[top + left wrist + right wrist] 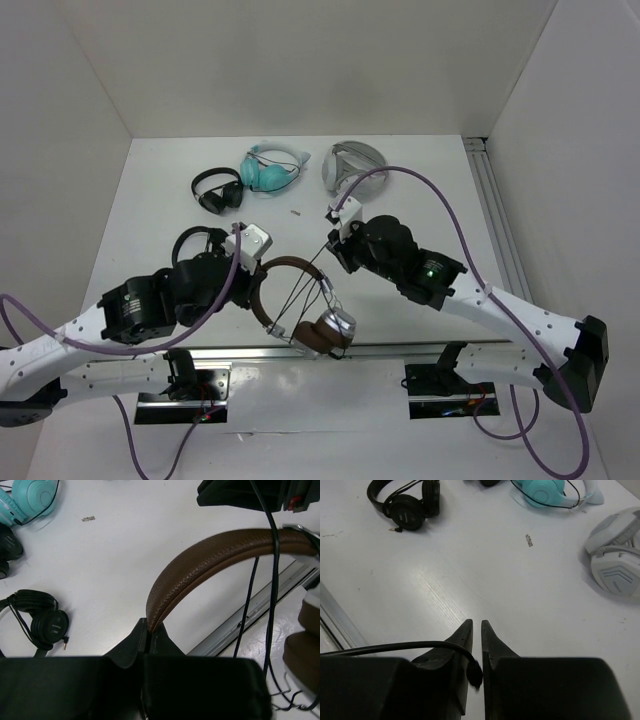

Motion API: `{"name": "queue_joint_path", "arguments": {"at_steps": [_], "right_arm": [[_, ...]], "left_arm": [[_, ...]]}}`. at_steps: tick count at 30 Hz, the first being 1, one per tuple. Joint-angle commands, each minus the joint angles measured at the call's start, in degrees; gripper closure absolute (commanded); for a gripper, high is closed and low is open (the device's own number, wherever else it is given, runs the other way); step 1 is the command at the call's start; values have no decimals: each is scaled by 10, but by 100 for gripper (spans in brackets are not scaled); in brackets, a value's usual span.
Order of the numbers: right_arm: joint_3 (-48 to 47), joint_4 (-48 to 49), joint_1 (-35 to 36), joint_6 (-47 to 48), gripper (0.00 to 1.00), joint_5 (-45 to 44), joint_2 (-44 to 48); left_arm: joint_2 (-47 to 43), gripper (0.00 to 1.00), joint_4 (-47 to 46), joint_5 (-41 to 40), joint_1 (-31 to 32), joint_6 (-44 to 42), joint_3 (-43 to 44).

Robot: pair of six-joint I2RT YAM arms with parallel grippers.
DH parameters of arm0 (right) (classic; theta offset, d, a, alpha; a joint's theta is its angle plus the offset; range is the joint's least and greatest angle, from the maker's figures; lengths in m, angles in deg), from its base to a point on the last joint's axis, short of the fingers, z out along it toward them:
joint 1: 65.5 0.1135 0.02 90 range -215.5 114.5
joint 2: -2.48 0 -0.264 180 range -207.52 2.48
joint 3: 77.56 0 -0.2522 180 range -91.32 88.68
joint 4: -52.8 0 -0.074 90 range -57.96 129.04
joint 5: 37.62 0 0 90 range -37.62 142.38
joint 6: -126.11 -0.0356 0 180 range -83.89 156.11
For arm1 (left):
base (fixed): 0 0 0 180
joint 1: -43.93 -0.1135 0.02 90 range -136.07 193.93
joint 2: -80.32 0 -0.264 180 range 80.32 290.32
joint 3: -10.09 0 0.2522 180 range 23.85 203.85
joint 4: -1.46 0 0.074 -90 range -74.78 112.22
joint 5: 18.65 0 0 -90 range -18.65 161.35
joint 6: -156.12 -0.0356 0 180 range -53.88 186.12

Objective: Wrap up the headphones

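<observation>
The left end effector (150, 628) is clamped on the middle of the brown headband. It holds the headphones (330, 328) tilted above the near edge of the bench (170, 170), with a silver earcup hanging lowest. The right end effector (475, 625), just beyond the headphones, has its jaws a sliver apart with the tip of the black cable (395, 647) in the gap. I cannot tell whether the tip is pinched or lying loose.

Several strands already cross between headband and earcup, so the step looks like laying a late turn. It would go best with the line kept taut, the tip secured until that turn seats, and the left grip unmoved.

The white headset (352, 168), teal pair (270, 170) and black pair (218, 190) lie well beyond the headphones. A second black pair (195, 245) lies close on their left, under the left arm. The metal rail (400, 350) runs just nearside of them. The open bench for swinging is on the far side, bare except for a small scrap (295, 212).
</observation>
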Motion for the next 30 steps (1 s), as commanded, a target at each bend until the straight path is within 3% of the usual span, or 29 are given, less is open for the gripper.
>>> {"name": "queue_joint_path", "arguments": {"at_steps": [1,4,7,11,19,23,26,30], "right_arm": [[15,64,-29,-10,80,96,-1],[42,115,-29,-22,67,135,-13],[53,130,-29,-27,60,141,-36],[90,185,-29,-46,57,147,-49],[134,202,-39,-64,50,146,-48],[168,210,-46,-87,43,126,-3],[194,210,-52,-110,19,106,41],[213,175,-52,-153,12,47,90]], "left_arm": [[-32,100,-16,-11,5,12,19],[-27,100,-11,-31,5,23,41],[-20,100,-5,-47,5,29,49],[-20,100,-5,-53,5,39,56],[-20,100,18,-126,5,58,86],[-7,100,69,-221,5,107,100],[-1,100,80,-262,5,151,100],[-1,100,85,-284,5,200,89]]}}
